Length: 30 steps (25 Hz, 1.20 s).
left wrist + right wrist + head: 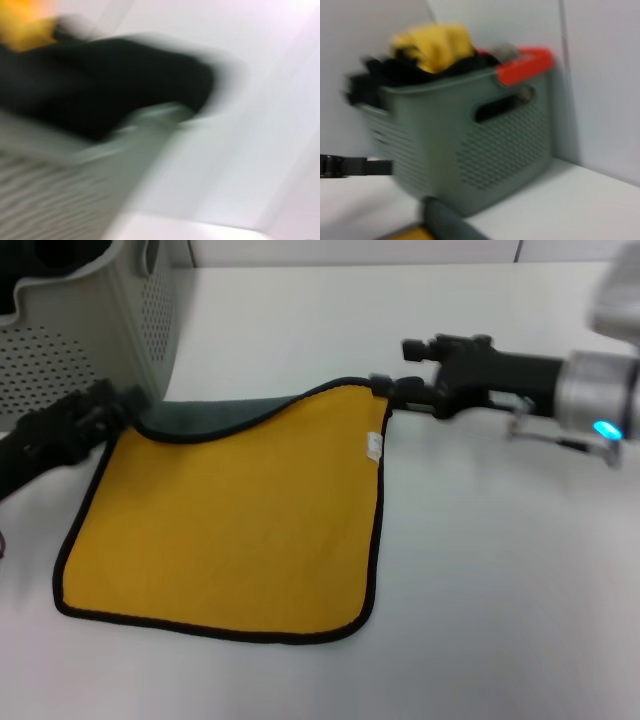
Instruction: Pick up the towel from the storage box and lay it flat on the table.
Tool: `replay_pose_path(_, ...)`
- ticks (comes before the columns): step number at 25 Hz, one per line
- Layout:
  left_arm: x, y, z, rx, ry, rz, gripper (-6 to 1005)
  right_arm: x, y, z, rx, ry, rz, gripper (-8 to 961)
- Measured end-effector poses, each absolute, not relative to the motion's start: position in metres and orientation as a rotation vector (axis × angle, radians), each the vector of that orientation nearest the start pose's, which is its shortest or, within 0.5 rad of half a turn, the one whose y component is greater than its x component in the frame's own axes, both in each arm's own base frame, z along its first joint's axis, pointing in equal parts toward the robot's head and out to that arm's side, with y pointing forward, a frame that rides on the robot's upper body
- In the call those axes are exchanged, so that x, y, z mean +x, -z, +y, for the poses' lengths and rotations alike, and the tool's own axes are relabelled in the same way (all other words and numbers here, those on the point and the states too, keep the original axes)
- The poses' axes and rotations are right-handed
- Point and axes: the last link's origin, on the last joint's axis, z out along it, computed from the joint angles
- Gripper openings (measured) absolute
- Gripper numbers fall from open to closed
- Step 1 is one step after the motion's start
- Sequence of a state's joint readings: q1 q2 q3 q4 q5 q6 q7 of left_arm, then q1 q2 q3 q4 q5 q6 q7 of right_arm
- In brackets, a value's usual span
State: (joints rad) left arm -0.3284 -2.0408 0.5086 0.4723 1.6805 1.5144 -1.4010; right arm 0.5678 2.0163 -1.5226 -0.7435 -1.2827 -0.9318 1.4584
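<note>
Towel (230,530), soft rectangular cloth, yellow face up with black trim, lies spread on the plain white table (500,590) beside the perforated grey-green plastic storage box (95,315).

Step in hand: final flattening. A dark green strip remains folded over at the far edge.

- Right gripper (380,388): opening at the far right corner.
- Left gripper (110,410): at the far left corner; grip cannot be told.

Next move: probably draw the grippers away from the corners, leaving the towel lying.

Surface: white table (480,570).
Lying on it: towel (230,530), yellow side up, far edge folded showing green.
Standing on it: storage box (100,320).
</note>
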Motion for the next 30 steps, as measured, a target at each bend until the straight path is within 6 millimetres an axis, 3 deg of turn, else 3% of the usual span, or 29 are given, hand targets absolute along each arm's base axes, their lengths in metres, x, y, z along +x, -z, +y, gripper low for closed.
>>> replay_pose_path(6, -0.303, -0.036, 0.256, -2.415, 1.147, -0.465, 719, 0.207, 0.004, 0.320, -2.684, -0.951, 0.388, 691)
replay_pose_path(10, -0.292, -0.029, 0.249, -2.628, 1.109, -0.343, 719, 0.221, -0.014, 0.286, -2.816, -1.046, 0.346, 777)
replay_pose_path(13, -0.284, -0.023, 0.248, -2.762, 1.087, -0.294, 719, 0.224, -0.013, 0.270, -2.933, -1.067, 0.342, 845)
replay_pose_path(19, -0.277, -0.027, 0.252, -2.836, 1.094, -0.254, 719, 0.218, -0.001, 0.260, -3.036, -1.067, 0.320, 867)
replay_pose_path(30, -0.273, -0.031, 0.252, -2.900, 1.114, -0.265, 720, 0.202, 0.010, 0.272, -3.057, -1.080, 0.238, 867)
